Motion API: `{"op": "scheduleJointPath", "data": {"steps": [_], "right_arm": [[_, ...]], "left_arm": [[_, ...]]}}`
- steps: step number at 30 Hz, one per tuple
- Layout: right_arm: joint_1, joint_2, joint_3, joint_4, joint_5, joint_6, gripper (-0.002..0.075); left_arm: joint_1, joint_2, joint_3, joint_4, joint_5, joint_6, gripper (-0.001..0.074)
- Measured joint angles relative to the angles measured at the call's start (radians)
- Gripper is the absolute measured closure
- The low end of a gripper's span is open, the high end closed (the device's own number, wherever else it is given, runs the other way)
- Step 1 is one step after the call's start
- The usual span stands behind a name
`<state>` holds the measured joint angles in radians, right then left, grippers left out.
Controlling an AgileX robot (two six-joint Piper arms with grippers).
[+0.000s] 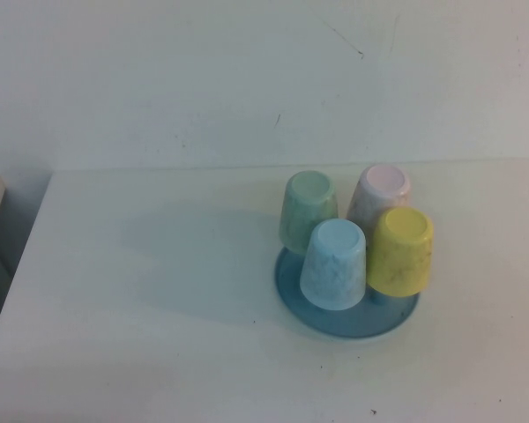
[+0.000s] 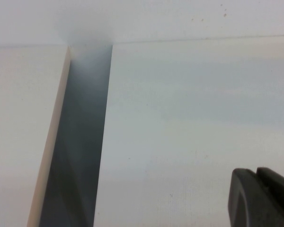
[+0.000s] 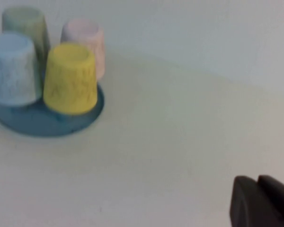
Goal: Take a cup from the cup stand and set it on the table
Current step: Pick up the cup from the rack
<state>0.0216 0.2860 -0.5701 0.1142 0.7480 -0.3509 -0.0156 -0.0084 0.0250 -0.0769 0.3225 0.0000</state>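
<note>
Four cups sit upside down on the pegs of the blue stand (image 1: 293, 280) on the white table (image 1: 141, 291). The yellow cup (image 1: 400, 250) hangs on the stand's right front peg, beside the blue cup (image 1: 334, 263), with the green cup (image 1: 308, 210) and pink cup (image 1: 379, 196) behind. Neither arm shows from above. The right gripper (image 3: 261, 202), fingers pressed together and empty, hovers over bare table well apart from the stand. The left gripper (image 2: 260, 197), likewise closed on nothing, hangs above the table near the gap (image 2: 78, 142) at its left edge
</note>
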Motion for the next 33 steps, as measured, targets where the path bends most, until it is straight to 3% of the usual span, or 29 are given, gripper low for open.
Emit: {"op": "scheduleJointPath", "data": {"steps": [9, 15, 22, 25, 27, 31, 33], "right_arm": [[0.007, 0.419, -0.218, 0.046, 0.150, -0.155, 0.0707], [0.011, 0.651, -0.388, 0.090, 0.368, -0.223, 0.0707], [0.099, 0.877, -0.531, 0.059, 0.481, -0.232, 0.0687], [0.128, 0.939, -0.573, 0.057, 0.483, -0.232, 0.0605], [0.146, 0.979, -0.600, 0.057, 0.483, -0.232, 0.0509], [0.190, 1.080, -0.668, 0.055, 0.485, -0.234, 0.0243], [0.212, 1.133, -0.707, 0.053, 0.485, -0.234, 0.0163]], "left_arm": [[0.000, 0.000, 0.000, 0.000, 0.000, 0.000, 0.0738], [0.000, 0.000, 0.000, 0.000, 0.000, 0.000, 0.0738], [0.000, 0.000, 0.000, 0.000, 0.000, 0.000, 0.0738], [0.000, 0.000, 0.000, 0.000, 0.000, 0.000, 0.0738], [0.000, 0.000, 0.000, 0.000, 0.000, 0.000, 0.0738], [0.000, 0.000, 0.000, 0.000, 0.000, 0.000, 0.0738], [0.000, 0.000, 0.000, 0.000, 0.000, 0.000, 0.0738]]}}
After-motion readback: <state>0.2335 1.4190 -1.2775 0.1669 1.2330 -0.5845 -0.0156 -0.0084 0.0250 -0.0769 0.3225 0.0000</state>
